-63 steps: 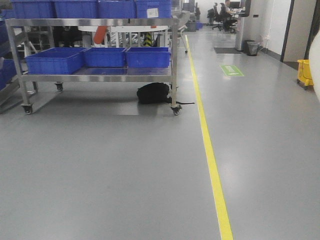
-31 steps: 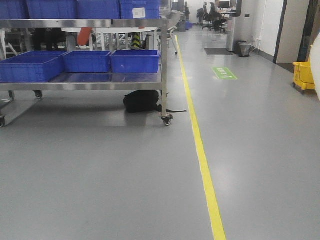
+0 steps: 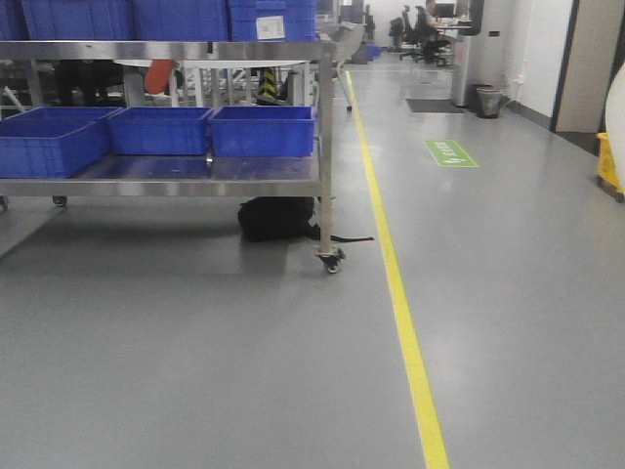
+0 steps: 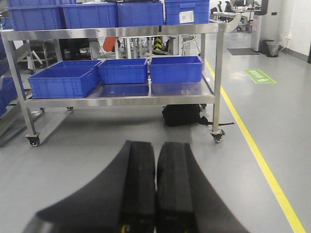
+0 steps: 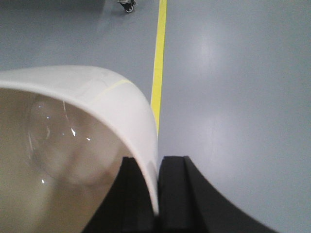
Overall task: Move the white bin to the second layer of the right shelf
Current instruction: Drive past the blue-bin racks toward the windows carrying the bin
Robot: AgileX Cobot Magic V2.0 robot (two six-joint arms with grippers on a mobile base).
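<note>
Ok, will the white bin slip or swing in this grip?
Probably slippery: the white bin looks glossy. The right gripper pinches only one thin wall, so it may pivot. It looks empty, so likely light.

The cart [image 3: 195, 189] stands at the left, three crates [image 3: 159, 129] side by side on its lower shelf, upper crates [image 3: 181, 18] on its top. A bag [image 3: 276, 218] lies under its right end, behind the castor [image 3: 332, 261]. The floor line [image 3: 398, 293] runs just right of the cart; the floor marking [image 3: 450, 152] lies right of that line, the waste basket [image 3: 488, 101] farther back. The wall of the tub [image 5: 73, 145] sits between the fingers of the right gripper [image 5: 156, 162]
</note>
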